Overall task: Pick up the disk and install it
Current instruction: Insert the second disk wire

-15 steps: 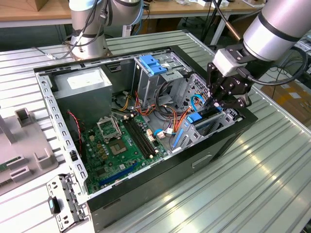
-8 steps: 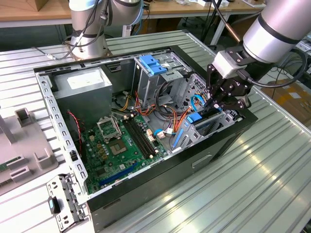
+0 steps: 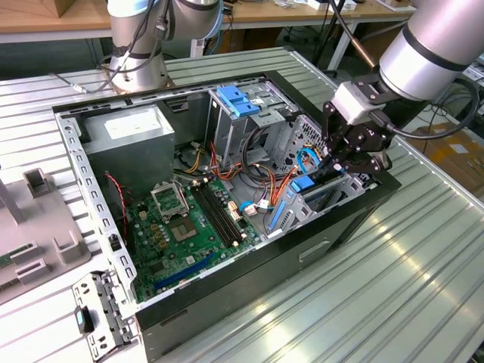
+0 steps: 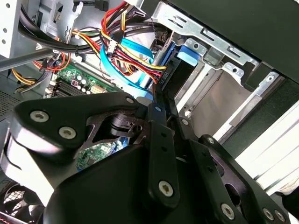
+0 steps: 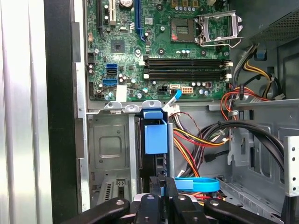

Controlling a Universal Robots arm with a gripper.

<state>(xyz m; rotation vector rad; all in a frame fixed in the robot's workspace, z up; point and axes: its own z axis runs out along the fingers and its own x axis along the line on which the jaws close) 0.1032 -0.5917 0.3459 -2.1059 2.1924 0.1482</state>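
The disk (image 5: 155, 139) stands on edge in a slot of the metal drive cage (image 5: 110, 144), at the case's front corner on the exterior view's right. Its blue side rail (image 3: 304, 184) faces up, with the dark edge below it. My gripper (image 3: 330, 168) reaches down into the case from the exterior view's right. Its black fingers (image 5: 150, 198) are closed together on the disk's rear edge. In the second wrist view the gripper (image 4: 159, 100) pinches that thin edge, with the disk's blue rail (image 4: 187, 53) beyond the tips.
Red, yellow and black cables (image 5: 201, 140) and a flat blue cable (image 5: 198, 184) crowd the space beside the cage. The motherboard (image 3: 181, 227) lies on the case floor. A grey power-supply box (image 3: 128, 132) and a light-blue bracket (image 3: 238, 100) sit at the back. A second arm's base (image 3: 136, 53) stands behind the case.
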